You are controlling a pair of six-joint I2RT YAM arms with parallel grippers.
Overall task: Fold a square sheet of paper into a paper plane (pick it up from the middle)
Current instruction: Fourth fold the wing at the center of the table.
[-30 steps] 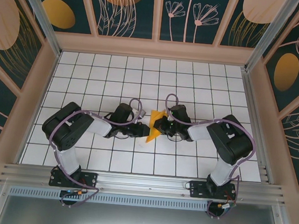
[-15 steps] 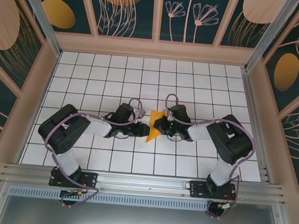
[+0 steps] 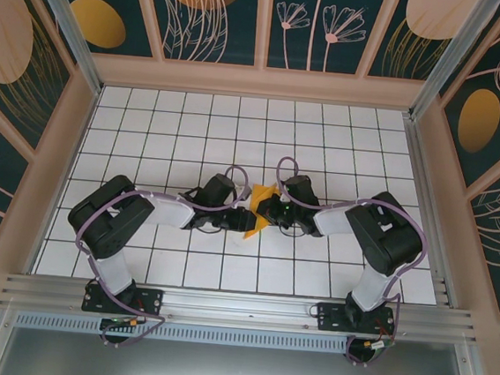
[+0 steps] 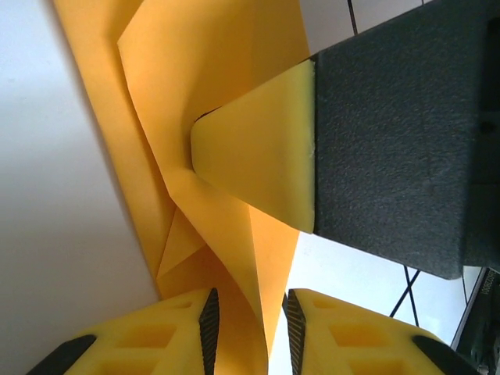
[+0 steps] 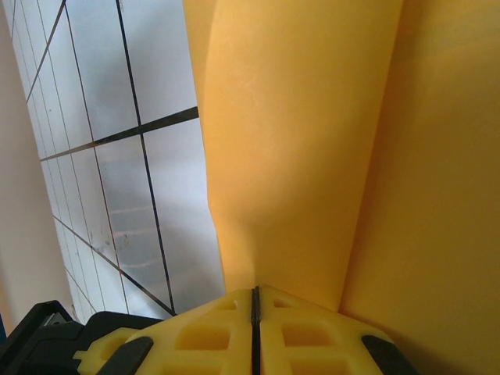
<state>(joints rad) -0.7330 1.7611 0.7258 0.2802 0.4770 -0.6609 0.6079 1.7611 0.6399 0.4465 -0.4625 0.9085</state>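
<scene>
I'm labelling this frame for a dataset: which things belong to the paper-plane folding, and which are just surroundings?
In the job: partly folded orange-yellow paper sheet; right gripper, pinched shut on it; left gripper, slightly open around a fold.
Just there: white tiled table; floral wall panels; aluminium rail.

From above, both jaws hide most of the square sheet of paper (image 3: pixel 251 227).

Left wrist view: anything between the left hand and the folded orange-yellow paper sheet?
Nothing visible. The folded orange-yellow paper sheet sits in the gap between the left hand's parted fingers. The right hand clamps the same sheet just beyond, beside the path, not across it.
</scene>
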